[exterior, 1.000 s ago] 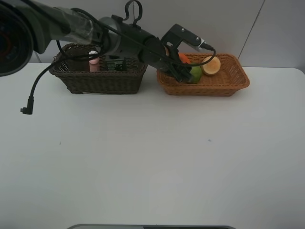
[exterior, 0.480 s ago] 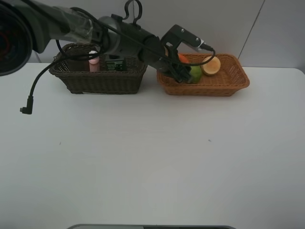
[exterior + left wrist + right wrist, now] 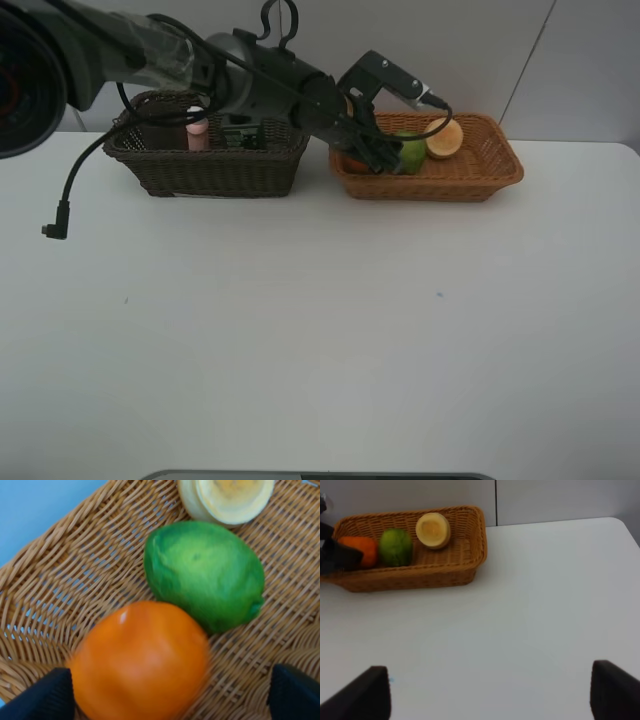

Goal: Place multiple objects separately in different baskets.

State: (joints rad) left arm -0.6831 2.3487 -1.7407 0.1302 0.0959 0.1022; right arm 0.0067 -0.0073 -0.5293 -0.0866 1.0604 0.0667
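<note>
The light orange-tan basket (image 3: 490, 170) (image 3: 470, 555) (image 3: 60, 580) holds the green lime (image 3: 410, 150) (image 3: 205, 575) (image 3: 396, 546), the orange round fruit (image 3: 140, 660) (image 3: 361, 549) and a pale yellow round fruit (image 3: 445, 137) (image 3: 433, 530). My left gripper (image 3: 368, 152) (image 3: 170, 695) reaches across into this basket. It is open, and the orange lies on the wicker between its fingertips (image 3: 50, 695), touching the lime. The darker basket (image 3: 205, 170) holds a pink white-capped bottle (image 3: 197, 133) and a dark pump bottle (image 3: 240, 135). My right gripper (image 3: 490, 692) hangs open over bare table.
A black cable (image 3: 70, 190) droops from the left arm, and its plug hangs over the white table (image 3: 300, 330) in front of the dark basket. Both baskets stand at the table's far edge against the wall.
The left gripper's fingers spread wider and let the orange go. It dropped from up by the gripper onto the basket floor beside the lime. The right arm has not moved.
</note>
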